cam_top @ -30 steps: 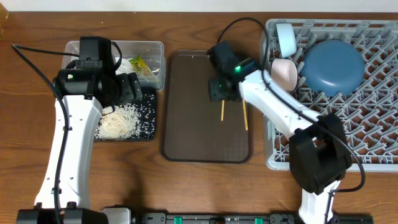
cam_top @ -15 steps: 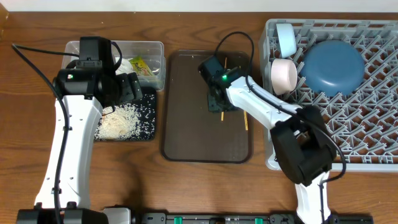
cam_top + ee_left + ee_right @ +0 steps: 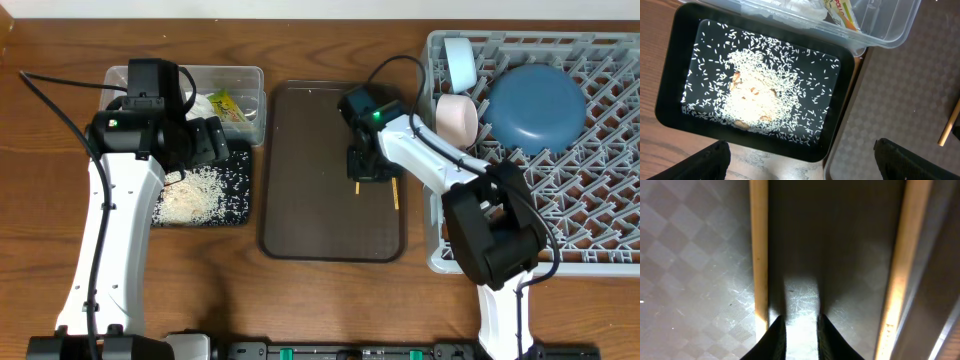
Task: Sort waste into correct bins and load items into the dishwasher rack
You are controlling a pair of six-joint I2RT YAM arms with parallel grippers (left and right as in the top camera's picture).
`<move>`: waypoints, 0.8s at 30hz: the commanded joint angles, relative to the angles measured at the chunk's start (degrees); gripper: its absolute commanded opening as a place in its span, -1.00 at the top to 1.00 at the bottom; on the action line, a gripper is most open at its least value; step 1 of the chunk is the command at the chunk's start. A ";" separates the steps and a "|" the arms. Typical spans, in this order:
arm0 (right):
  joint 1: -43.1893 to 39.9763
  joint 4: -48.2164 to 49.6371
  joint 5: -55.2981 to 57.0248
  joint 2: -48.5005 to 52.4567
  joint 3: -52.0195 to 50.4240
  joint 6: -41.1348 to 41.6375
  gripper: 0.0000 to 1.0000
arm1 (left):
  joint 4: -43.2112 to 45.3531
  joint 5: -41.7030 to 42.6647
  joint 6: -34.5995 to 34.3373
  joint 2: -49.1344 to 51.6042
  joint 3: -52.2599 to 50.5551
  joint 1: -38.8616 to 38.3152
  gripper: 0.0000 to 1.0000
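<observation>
Two wooden chopsticks [image 3: 394, 192] lie on the brown serving tray [image 3: 300, 200]. My right gripper [image 3: 366, 165] is low over them. In the right wrist view its fingertips [image 3: 801, 330] are nearly together between the left chopstick [image 3: 758, 255] and the right chopstick [image 3: 900, 255], with nothing between them. My left gripper [image 3: 212, 142] is open and empty [image 3: 805, 165] over the black tray [image 3: 670, 75], which holds rice [image 3: 765, 100]. The clear tub [image 3: 255, 75] holds tissue [image 3: 200, 105] and the wrapper [image 3: 225, 105]. The grey rack [image 3: 600, 200] holds the dark-blue bowl [image 3: 535, 105], a small pale bowl [image 3: 458, 120] and a light-blue bowl [image 3: 460, 62].
The brown serving tray lies between the black tray [image 3: 240, 170] and the rack. The brown tray's right rim stands close beside the right chopstick. The clear tub [image 3: 890, 30] sits directly behind the black tray.
My right gripper has moved toward the front and slightly right along the chopsticks, coming down low over the brown tray. The left arm has not moved.
</observation>
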 commanded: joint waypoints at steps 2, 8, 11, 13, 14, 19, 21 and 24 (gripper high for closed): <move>0.09 0.24 -2.89 1.49 -0.13 -0.42 0.67 | -0.24 -0.31 0.74 0.39 -0.50 0.20 -0.88; 0.26 -2.03 -3.17 1.03 3.80 -1.25 0.49 | -0.22 -0.31 0.74 0.39 -0.50 0.20 -0.89; 0.24 -5.31 -3.02 0.66 7.78 -1.27 0.45 | -0.24 -0.31 0.74 0.39 -0.50 0.20 -0.88; 0.26 -5.70 -2.58 0.66 10.10 -1.29 0.42 | -0.22 -0.31 0.74 0.39 -0.50 0.20 -0.88; 0.42 -5.31 -2.23 0.66 10.73 -1.27 0.41 | -0.22 -0.31 0.74 0.39 -0.50 0.20 -0.88; 1.53 -3.91 2.19 1.62 10.73 -0.09 0.41 | -0.22 -0.31 0.74 0.39 -0.50 0.20 -0.88; 2.05 -3.96 3.58 2.99 10.73 0.57 0.45 | -0.22 -0.31 0.74 0.39 -0.50 0.20 -0.89; 2.51 -3.96 3.80 5.27 10.73 1.66 0.46 | -0.22 -0.31 0.74 0.39 -0.50 0.20 -0.88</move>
